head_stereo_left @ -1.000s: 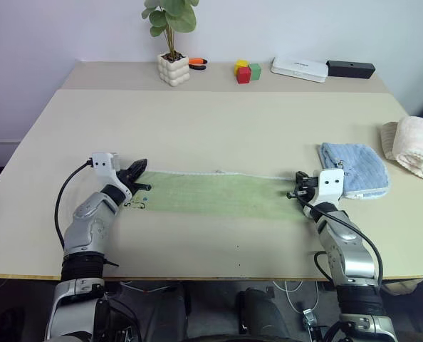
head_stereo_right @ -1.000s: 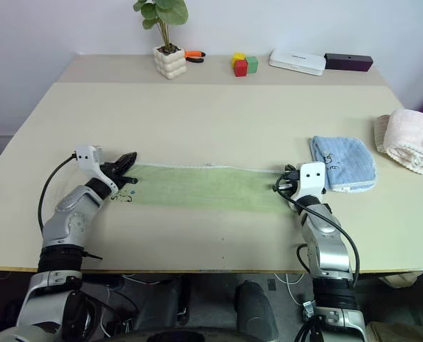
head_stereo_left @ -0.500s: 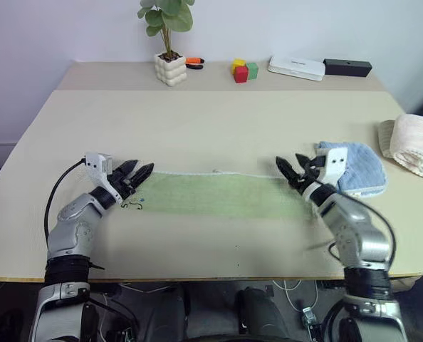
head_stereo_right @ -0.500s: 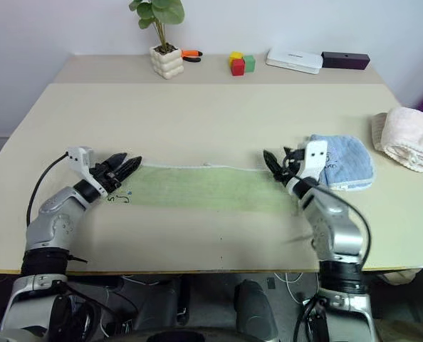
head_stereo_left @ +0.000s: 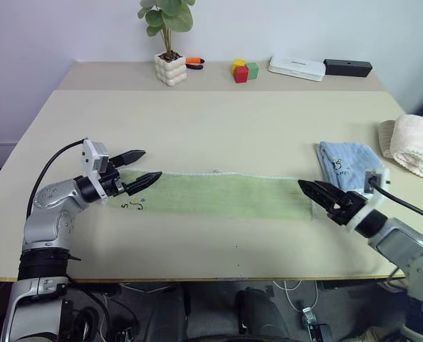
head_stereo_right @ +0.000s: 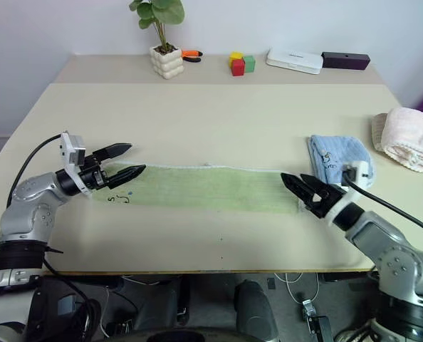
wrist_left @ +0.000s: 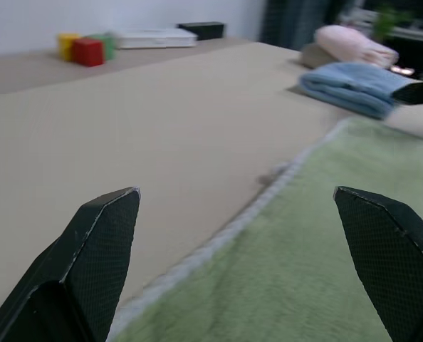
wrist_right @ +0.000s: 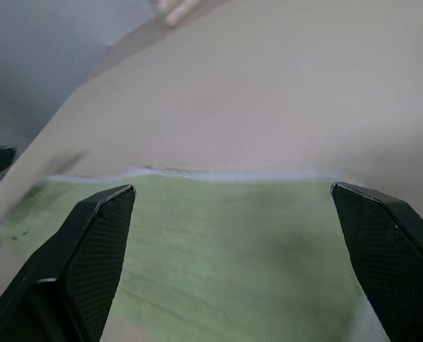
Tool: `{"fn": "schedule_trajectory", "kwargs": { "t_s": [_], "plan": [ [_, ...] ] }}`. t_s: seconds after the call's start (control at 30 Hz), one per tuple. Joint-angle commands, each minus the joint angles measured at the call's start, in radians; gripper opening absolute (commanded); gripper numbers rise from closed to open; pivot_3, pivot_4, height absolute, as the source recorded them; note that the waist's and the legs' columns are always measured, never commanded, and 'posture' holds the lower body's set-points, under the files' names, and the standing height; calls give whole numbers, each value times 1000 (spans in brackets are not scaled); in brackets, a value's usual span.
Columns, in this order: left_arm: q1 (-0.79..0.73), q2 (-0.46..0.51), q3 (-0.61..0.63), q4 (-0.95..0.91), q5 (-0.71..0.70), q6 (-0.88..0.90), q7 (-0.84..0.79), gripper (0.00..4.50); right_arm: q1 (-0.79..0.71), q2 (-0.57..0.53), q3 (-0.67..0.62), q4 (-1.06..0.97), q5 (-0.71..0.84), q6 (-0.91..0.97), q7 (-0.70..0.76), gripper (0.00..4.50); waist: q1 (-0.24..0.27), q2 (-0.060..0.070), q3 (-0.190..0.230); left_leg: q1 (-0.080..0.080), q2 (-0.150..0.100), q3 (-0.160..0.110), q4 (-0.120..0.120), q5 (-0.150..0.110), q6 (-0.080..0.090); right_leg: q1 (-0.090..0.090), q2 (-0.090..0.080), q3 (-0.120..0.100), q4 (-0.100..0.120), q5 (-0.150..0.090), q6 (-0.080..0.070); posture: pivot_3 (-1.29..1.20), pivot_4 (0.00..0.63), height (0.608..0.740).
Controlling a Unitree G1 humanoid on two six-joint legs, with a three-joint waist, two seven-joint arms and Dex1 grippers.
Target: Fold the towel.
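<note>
- We record one green towel point(head_stereo_left: 222, 194), lying flat on the worktop point(head_stereo_left: 218, 128) as a long narrow strip that runs from left to right near the front edge. A white stitched edge runs along its far side, and a small dark mark sits at its left end.
- We record the left pincer point(head_stereo_left: 146, 169) at the towel's left end, its two black fingers spread wide and pointing right along the strip. It has hold of nothing; in the left wrist view the fingers point(wrist_left: 97, 242) stand well apart over the green cloth and its white edge.
- We record the right pincer point(head_stereo_left: 317, 192) at the towel's right end, pointing left, fingers likewise spread wide and empty. In the right wrist view its fingers point(wrist_right: 90, 246) frame the strip from either side, clear of the cloth.
- We record one light blue towel point(head_stereo_left: 347, 165), folded, just beyond the right end of the green one and beside the right pincer.
- We record one cream rolled towel point(head_stereo_left: 413, 144) at the right edge of the worktop, near the blue one.
- We record, along the far side of the worktop: a potted plant point(head_stereo_left: 170, 43) in a white knobbly pot, an orange-handled tool point(head_stereo_left: 196, 63) just beside it, a cluster of yellow, red and green blocks point(head_stereo_left: 244, 70), a flat white box point(head_stereo_left: 298, 68) and a black box point(head_stereo_left: 348, 68).
</note>
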State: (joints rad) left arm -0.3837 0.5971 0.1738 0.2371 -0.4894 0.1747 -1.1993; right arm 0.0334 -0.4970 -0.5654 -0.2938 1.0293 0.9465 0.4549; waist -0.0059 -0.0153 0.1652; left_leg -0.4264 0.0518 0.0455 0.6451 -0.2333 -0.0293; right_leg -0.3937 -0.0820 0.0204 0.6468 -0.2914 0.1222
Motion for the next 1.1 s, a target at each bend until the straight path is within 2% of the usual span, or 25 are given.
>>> {"fn": "schedule_trajectory", "kwargs": {
  "t_s": [0.03, 0.3, 0.57, 0.73, 1.1],
  "plan": [
    [-29, 23, -22, -9, -1, -39, -82, 4465, 74, 15, -87, -81, 120, 25, -66, 4481, -2, 0, 0, 0, 0, 0, 0, 0, 0, 0, 0, 0, 0, 0, 0, 0, 150, 740],
    [-70, 34, -73, 33, 1, -45, -209, 4465, 320, 132, -99, -171, 391, 24, -272, 4481, -4, -1, 0, 0, 0, 0, -1, 0, 1, 0, 0, 1, 0, -2, -3, 0, 150, 740],
    [-65, 25, -80, 22, 0, -37, -217, 4465, 316, 162, -17, -146, 561, -42, -440, 4481, 20, 0, 0, 0, 1, -6, -4, 0, 1, 0, 1, -4, 0, -4, -6, 0, 150, 740],
    [-31, 33, -62, -21, -7, -29, -196, 4465, 326, 138, 26, -114, 549, -55, -443, 4481, 19, 0, 0, -1, 0, -6, -4, 0, 1, 0, 1, -4, 0, -4, -6, 0, 150, 740],
    [28, 26, -51, -81, -24, -7, -144, 4465, 375, 66, 13, -61, 568, -66, -379, 4481, 20, 0, 0, 0, 0, -7, -2, 0, 1, 2, 0, -4, -1, -4, -8, 0, 150, 740]
  ]
}}
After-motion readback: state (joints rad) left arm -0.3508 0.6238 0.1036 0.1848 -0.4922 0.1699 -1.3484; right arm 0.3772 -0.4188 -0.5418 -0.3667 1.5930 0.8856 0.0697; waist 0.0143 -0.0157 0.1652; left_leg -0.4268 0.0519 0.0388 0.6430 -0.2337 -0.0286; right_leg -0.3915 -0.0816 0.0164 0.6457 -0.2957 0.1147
